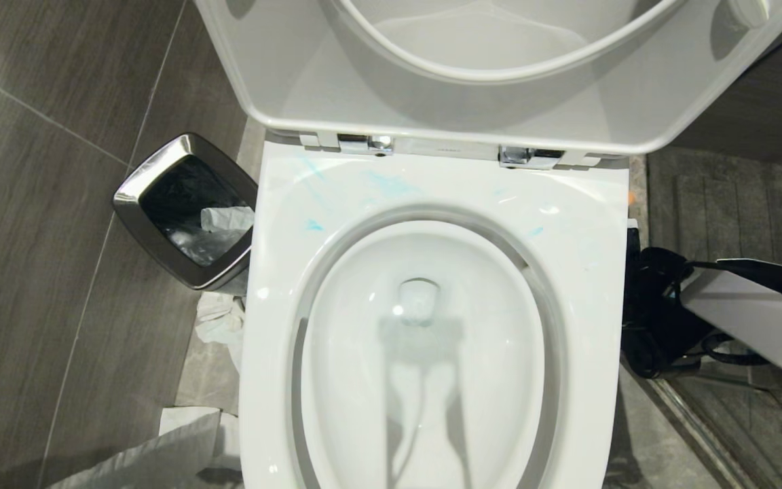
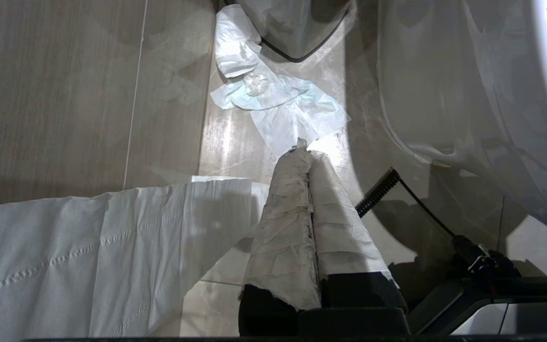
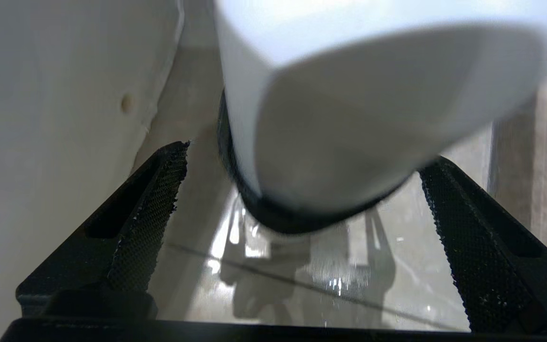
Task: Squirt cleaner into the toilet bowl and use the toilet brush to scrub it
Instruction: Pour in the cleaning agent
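Head view: straight down from high up over the toilet bowl (image 1: 432,326), chrome bin (image 1: 184,210) at left of frame, right arm (image 1: 751,319) poking in at right edge. Left wrist view: low, facing along the floor tiles, paper scraps (image 2: 278,102) mid-frame, toilet's side at right; those scraps shared with head view's lower left. Right wrist view: super close to a white object (image 3: 349,109) filling upper frame, floor below.

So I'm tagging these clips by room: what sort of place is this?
A bathroom, most likely: a toilet bowl with its lid up, a chrome bin beside it, and a tiled floor.
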